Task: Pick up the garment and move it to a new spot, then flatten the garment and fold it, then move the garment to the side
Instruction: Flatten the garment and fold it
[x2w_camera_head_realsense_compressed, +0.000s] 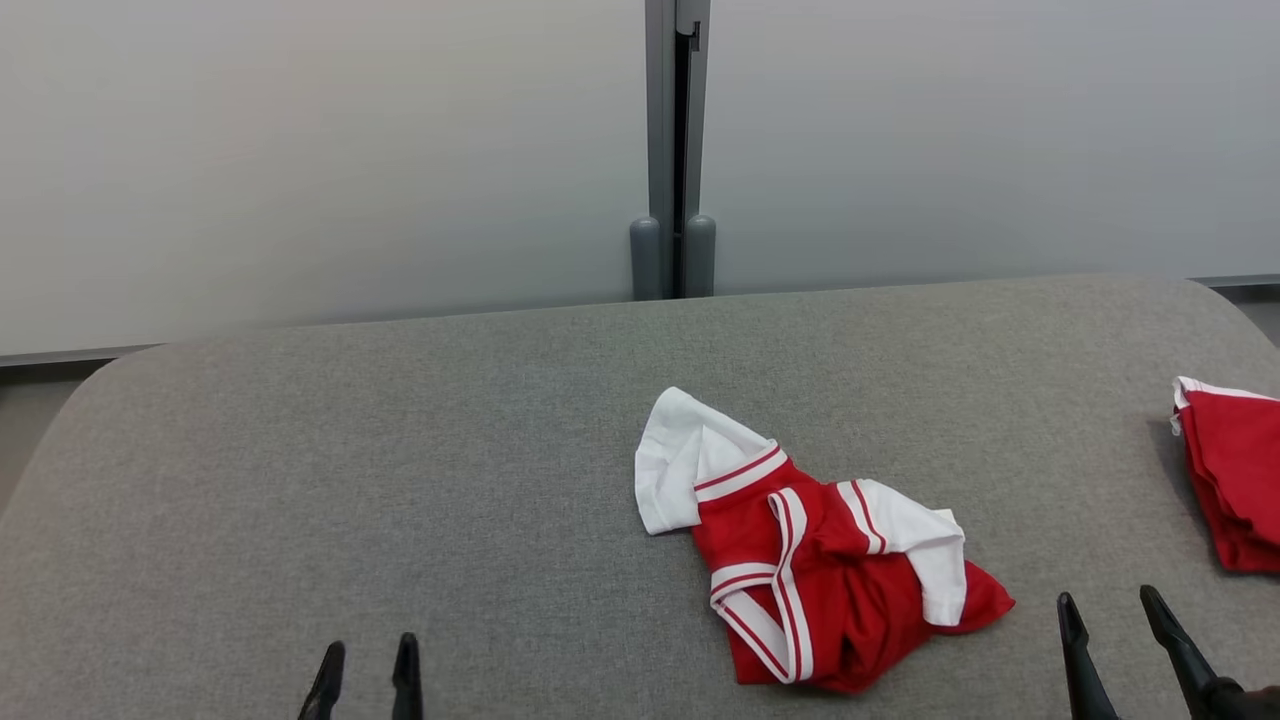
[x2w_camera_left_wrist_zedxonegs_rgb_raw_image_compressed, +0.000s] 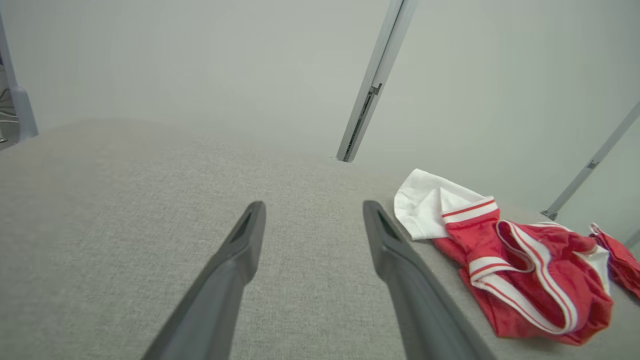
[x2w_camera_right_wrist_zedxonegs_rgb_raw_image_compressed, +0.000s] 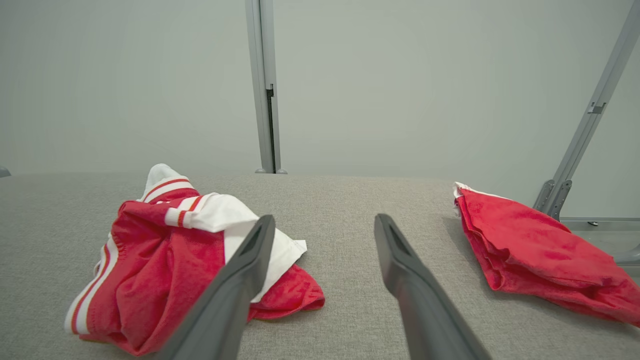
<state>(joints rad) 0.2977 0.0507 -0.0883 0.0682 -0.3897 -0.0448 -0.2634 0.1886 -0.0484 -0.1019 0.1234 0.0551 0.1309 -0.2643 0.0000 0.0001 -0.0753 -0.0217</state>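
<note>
Between the two pairs of dark fingers, and much nearer the right pair, the garment (x2w_camera_head_realsense_compressed: 820, 560) lies in a crumpled heap on the grey table (x2w_camera_head_realsense_compressed: 400, 450). The left gripper (x2w_camera_head_realsense_compressed: 370, 648) and the right gripper (x2w_camera_head_realsense_compressed: 1108, 598) both hang with their fingers spread apart and nothing between them. Neither touches cloth.

The first step, the pick-up, looks not yet begun. In the right wrist view the heap sits just left of that gripper's left finger, partly behind it. In the left wrist view it lies to the right of the fingers, just past the right-hand tip. The right arm seems the handier one. The next move probably calls for a short swing toward the heap, a descent, and a pinch on a raised fold, the white sleeve or a striped band, rather than on flat cloth.

The garment is soft, limp knit — red body, white sleeves, white ribbed bands edged with thin red stripes — bunched into ridges and hollows with one sleeve flopped across the top. It should sag and trail when lifted. The table cover is a coarse woven grey fabric with rounded corners, likely grippy enough to drag the cloth. Well off to the right of the right fingers lies a second red piece (x2w_camera_head_realsense_compressed: 1235, 480), folded flat.
</note>
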